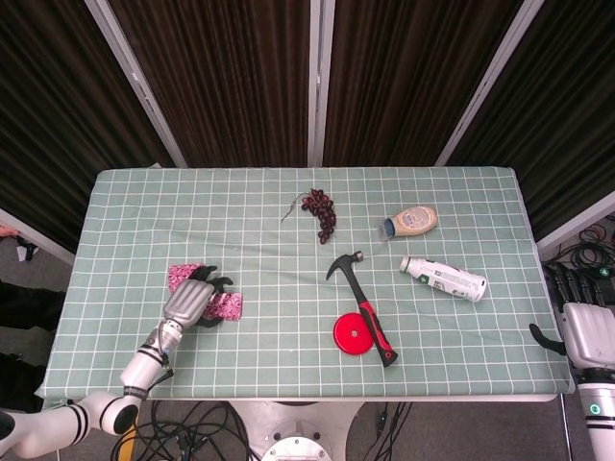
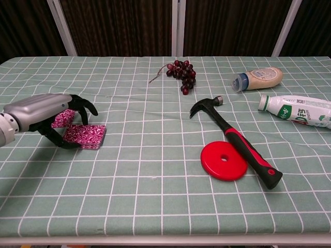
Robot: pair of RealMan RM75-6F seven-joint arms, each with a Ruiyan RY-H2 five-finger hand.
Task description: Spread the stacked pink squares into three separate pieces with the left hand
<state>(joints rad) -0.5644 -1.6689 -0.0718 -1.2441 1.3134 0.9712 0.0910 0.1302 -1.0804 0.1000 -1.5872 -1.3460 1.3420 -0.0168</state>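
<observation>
Looking at the pink squares [image 2: 83, 134] first, we find them on the near left part of the worktop [image 2: 155, 196], partly under the left hand [image 2: 44, 114]. We can make out two pink patches: one lying flat to the right of the hand, and another [image 1: 180, 275] showing on its far side, a little further left. They look parted from each other, though the hand hides the space between them, so we cannot say whether they touch. We see no third piece lying on its own; it may sit on one of the other two or under the palm. We judge the job to be roughly midway, with one more piece left to bring out and set clear.

Our left hand arches over the squares with its dark fingers [image 2: 85, 106] curled downward and spread apart. The fingertips come down on or just at the nearer square, pressing rather than gripping, and we cannot tell whether anything is pinched beneath the palm. Our right hand [image 1: 584, 331] hangs off the right edge of the worktop, well apart from everything, holding nothing, fingers apart.

Further right lie a bunch of grapes [image 2: 180, 70], a hammer [image 2: 235, 139], a red disc [image 2: 224, 161] and two bottles [image 2: 258, 77].
</observation>
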